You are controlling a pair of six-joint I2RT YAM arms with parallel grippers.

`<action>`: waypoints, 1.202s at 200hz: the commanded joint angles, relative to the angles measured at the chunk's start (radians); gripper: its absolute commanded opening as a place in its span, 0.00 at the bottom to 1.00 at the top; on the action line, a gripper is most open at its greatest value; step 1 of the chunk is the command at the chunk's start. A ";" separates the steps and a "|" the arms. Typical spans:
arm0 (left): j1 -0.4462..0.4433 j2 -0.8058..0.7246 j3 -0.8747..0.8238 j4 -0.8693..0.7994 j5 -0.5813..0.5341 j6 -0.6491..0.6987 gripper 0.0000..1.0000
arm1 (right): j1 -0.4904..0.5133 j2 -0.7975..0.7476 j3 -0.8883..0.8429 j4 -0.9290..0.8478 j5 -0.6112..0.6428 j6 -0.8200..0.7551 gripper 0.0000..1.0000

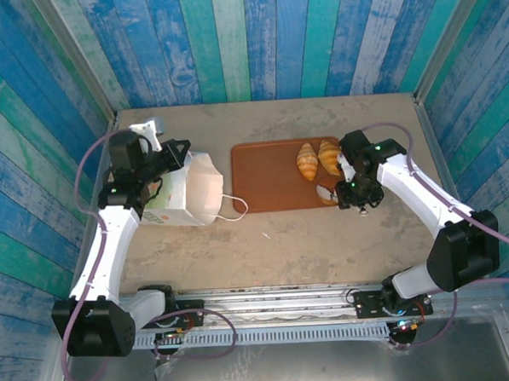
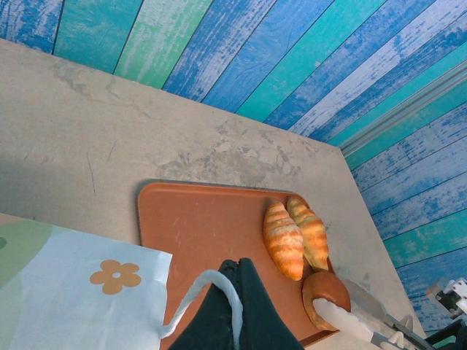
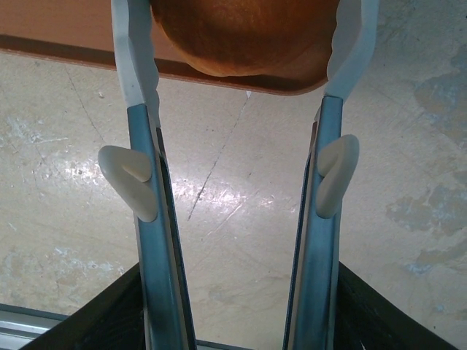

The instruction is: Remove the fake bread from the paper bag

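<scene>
We are placing a bun (image 3: 241,36) on the tray (image 1: 267,177). The right gripper (image 1: 330,194) is gripping it half-wide, and the left gripper (image 2: 237,292), jaws closed, is steadying the bag (image 1: 195,189). Next, the move is calling for letting go and lifting clear.

The beige table (image 1: 325,238) carries the bag (image 1: 191,194) at nine o'clock, a tray (image 1: 267,177) toward one o'clock, and a tiny scrap (image 1: 265,235) near centre.

The white-and-black left arm (image 1: 112,241) reaches toward 12 o'clock, its dark two-finger left gripper (image 1: 181,160) pinched closed and pointing to 3 o'clock. The matching right arm (image 1: 417,190) angles toward 10 o'clock, and its white-fingered right gripper (image 1: 330,193) has its jaws parted.
</scene>
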 commanded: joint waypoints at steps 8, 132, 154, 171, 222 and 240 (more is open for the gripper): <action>0.001 0.008 -0.003 0.018 0.008 0.005 0.00 | -0.006 -0.014 0.015 -0.033 0.014 -0.003 0.57; 0.001 -0.018 0.003 -0.051 0.031 0.058 0.00 | -0.004 -0.119 0.089 -0.046 -0.096 -0.027 0.56; 0.000 -0.036 0.008 -0.091 0.013 0.091 0.00 | 0.003 -0.157 0.117 0.017 -0.225 -0.043 0.54; 0.000 -0.055 0.014 -0.127 -0.020 0.111 0.00 | 0.039 -0.180 0.128 0.091 -0.349 -0.058 0.53; 0.000 -0.132 0.022 -0.214 -0.084 0.160 0.00 | 0.330 -0.166 0.119 0.280 -0.479 -0.068 0.50; 0.000 -0.157 0.036 -0.259 -0.122 0.187 0.00 | 0.420 -0.124 0.118 0.330 -0.498 -0.066 0.49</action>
